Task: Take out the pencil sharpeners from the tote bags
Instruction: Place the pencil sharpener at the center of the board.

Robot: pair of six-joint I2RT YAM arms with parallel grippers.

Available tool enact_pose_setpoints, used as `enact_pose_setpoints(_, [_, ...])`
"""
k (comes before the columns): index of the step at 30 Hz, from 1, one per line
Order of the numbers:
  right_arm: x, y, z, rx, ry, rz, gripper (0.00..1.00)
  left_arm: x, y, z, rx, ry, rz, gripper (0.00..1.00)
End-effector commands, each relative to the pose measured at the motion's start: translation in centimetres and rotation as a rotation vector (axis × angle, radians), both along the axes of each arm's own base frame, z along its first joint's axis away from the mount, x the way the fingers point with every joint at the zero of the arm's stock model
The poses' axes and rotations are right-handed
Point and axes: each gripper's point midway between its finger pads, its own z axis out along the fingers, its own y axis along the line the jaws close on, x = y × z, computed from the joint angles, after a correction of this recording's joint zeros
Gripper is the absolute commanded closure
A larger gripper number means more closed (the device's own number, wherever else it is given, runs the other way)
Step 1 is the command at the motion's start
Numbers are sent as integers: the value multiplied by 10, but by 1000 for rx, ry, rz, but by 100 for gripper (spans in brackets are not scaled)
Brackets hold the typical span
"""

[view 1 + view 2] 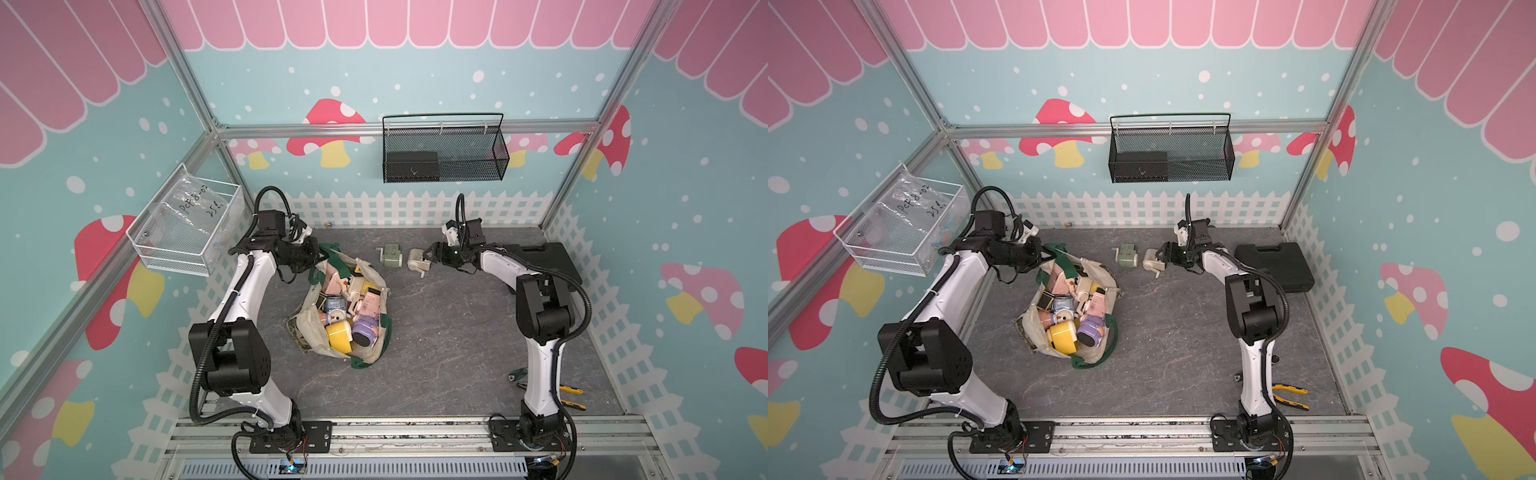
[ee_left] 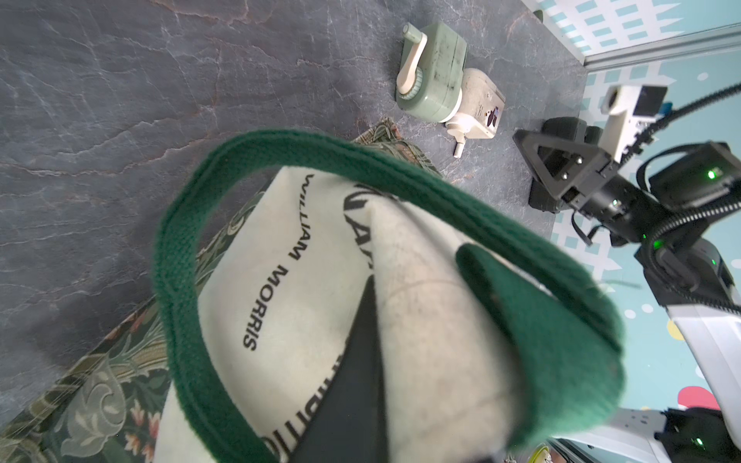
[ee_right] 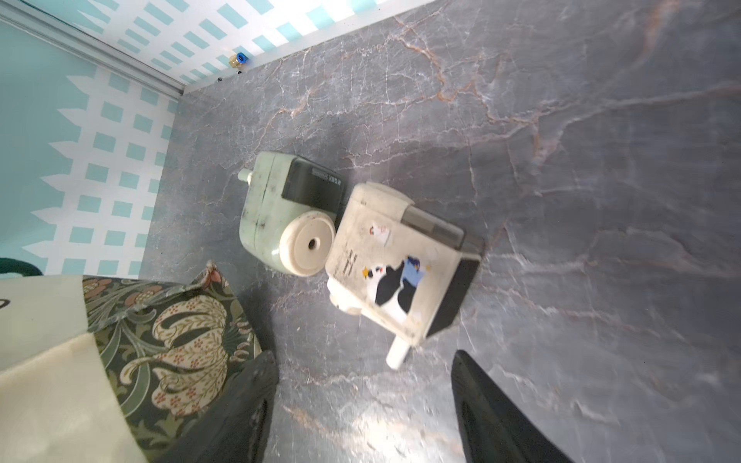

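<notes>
Table [image 1: 436, 353]: grey veined surface. Both sets of fingers are over its far half.
Tote bag [image 1: 311, 328]: cream canvas with black lettering and a leafy patterned base. It lies slumped with its mouth open. Its far rim is at the left fingers and it is well apart from the right fingers.
Black case [image 1: 548, 259]: flat on the table, behind the right gripper's wrist and clear of its fingers.
Sharpeners in bag [image 1: 349, 307]: a heap of pink, yellow, blue, cream and purple units inside the open mouth, just on the near side of the left fingers.
Left gripper [image 1: 318, 258]: at the bag's far rim.
Left fingers [image 2: 357, 360]: closed together, with a fold of the bag's canvas pinched. The green strap handle [image 2: 188, 260] loops across in front of them.
Right gripper [image 1: 430, 252]: low over the table, pointing towards the bag.
Right fingers [image 3: 244, 401]: apart, with nothing between them.
Cream sharpener [image 1: 417, 259]: out of the bag, on the table just ahead of the right fingertips. Its crank stub points at the gap between them. Contact cannot be confirmed.
Green sharpener [image 1: 391, 254]: out of the bag, on the table just beside the cream unit, on the side away from the right fingers.
Pliers [image 1: 571, 390]: yellow-handled, on the table beside the right arm's base, well apart from all fingers.
</notes>
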Motion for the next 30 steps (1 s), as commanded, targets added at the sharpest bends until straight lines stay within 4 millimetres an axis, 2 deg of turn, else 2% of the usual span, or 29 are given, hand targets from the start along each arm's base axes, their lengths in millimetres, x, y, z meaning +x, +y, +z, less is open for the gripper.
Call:
enact_pose_setpoints(1, [-8,-6,36,-15,-105,-7,31,5,7,29,6,-109,14,100])
enact_pose_setpoints(6, [-47,14,112,52,-317,81,34,5,8,29,7,-109,15,100])
enact_pose_setpoints(9, [-79,38,149,25,-454,170,35,5,8,28,9,-108,17,100])
enact_pose_setpoints(14, [-150,95,198,-2,-738,405,36,5,8,28,12,-107,19,100])
enact_pose_setpoints(17, [-178,114,210,3,-824,483,36,5,8,29,11,-109,18,100])
enact_pose_setpoints(20, [-198,134,218,5,-865,560,37,4,7,29,8,-110,16,100])
enact_pose_setpoints(23, [-205,153,218,-14,-854,580,37,3,7,30,8,-111,15,100])
enact_pose_setpoints(26, [-208,175,212,12,-766,591,40,4,7,29,8,-110,16,100])
enact_pose_setpoints(30, [-224,211,199,67,-674,643,43,4,7,29,8,-109,16,100])
